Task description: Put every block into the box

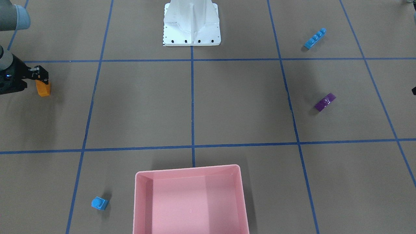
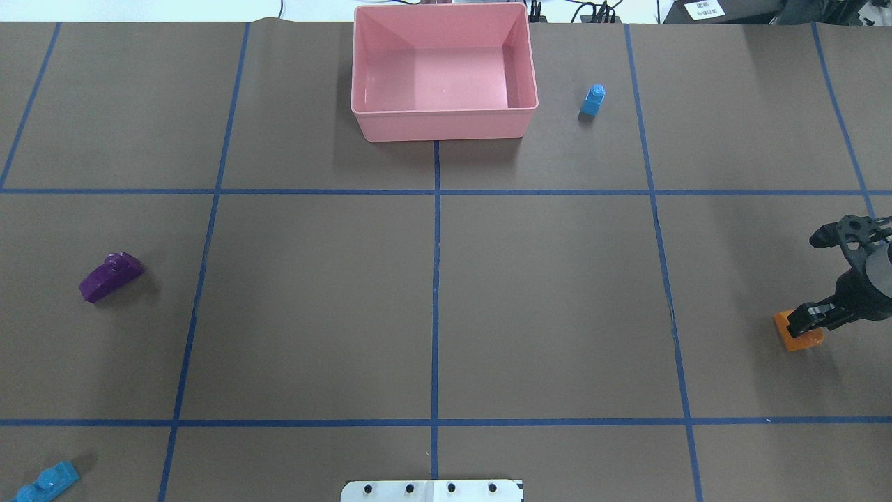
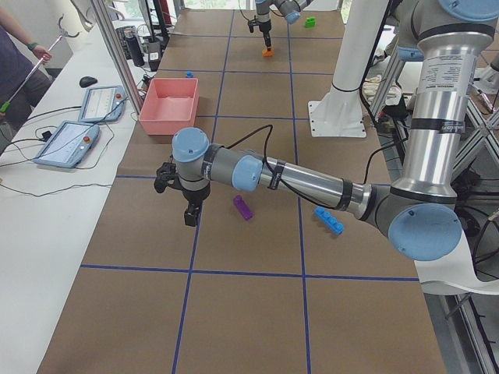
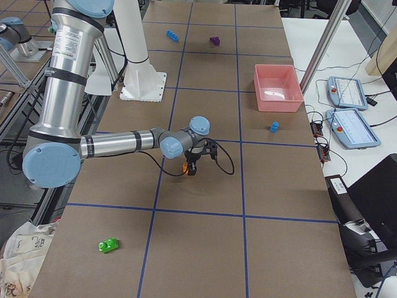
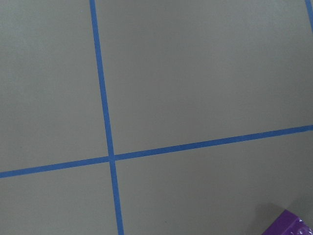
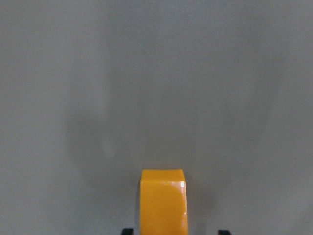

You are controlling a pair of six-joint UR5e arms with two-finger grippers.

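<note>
A robotics lab: a table (image 2: 557,293) gridded with blue tape (image 2: 435,279), teach pendants (image 3: 69,145) beside it, an operator (image 3: 17,74) standing near it.

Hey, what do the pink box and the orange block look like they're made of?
Pink box: likely smooth moulded plastic, semi-glossy; rounded corners, faint sheen inside.
Orange block: probably hard glossy plastic; a bright highlight glints on its edge.

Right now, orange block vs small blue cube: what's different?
The orange block is sloped; the small blue cube is squat with one stud on top. The orange block sits far from the box, between the open fingers of the right pincer; the small blue cube lies free beside the box. Both rest on the table, outside the box.
</note>
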